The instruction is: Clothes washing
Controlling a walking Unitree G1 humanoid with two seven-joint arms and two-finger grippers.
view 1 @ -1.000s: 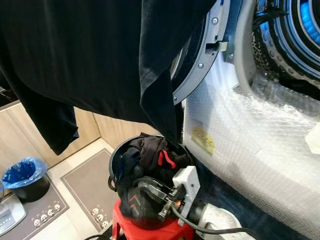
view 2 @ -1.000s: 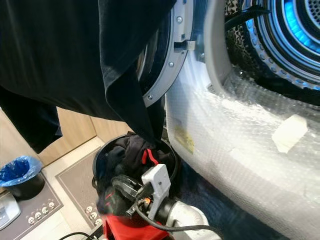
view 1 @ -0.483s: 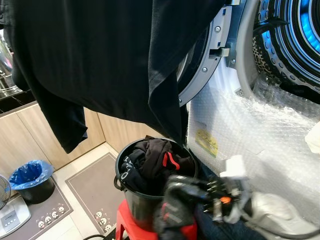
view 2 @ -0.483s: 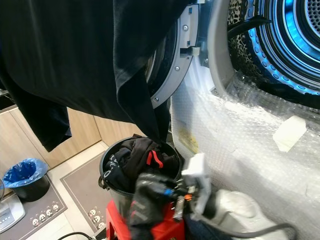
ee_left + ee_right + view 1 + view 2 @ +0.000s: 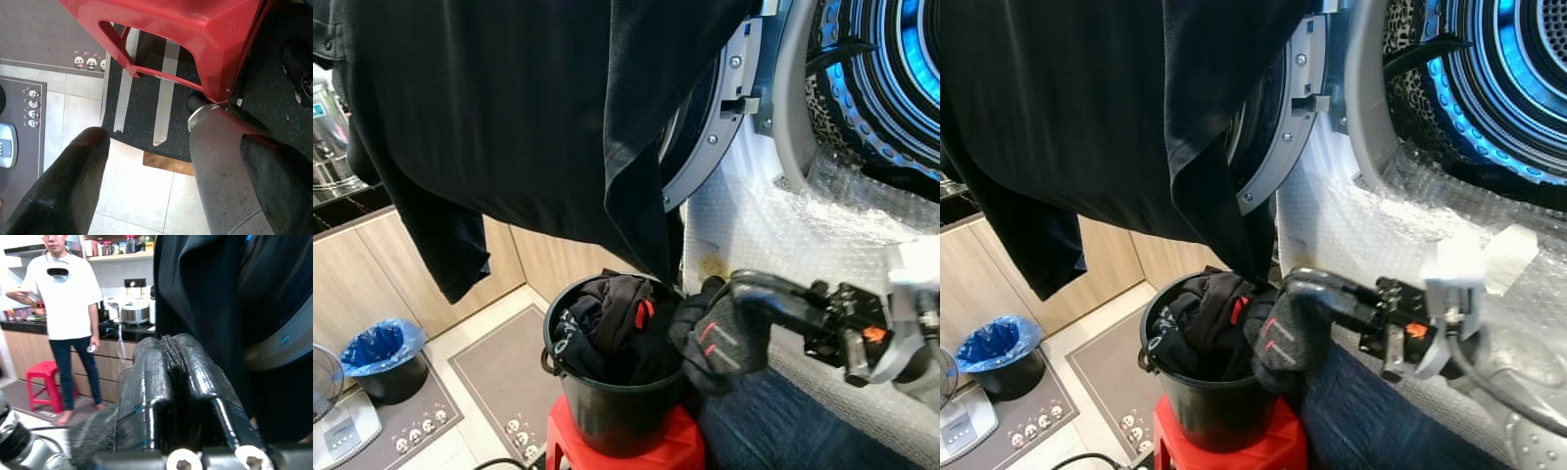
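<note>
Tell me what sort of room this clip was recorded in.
Probably a home kitchen with a laundry corner. A front-loading washing machine stands with its door open beside wooden cabinets; the right wrist view shows a counter with a rice cooker. A black bucket of dark clothes sits on a red stool.

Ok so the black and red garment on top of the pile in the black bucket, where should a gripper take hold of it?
Grip the raised fold of the black and red garment by its red patch, coming from above: it humps over the rim of the black bucket, and the bucket wall blocks the sides. The right gripper is shut on a dark knit cloth.
</note>
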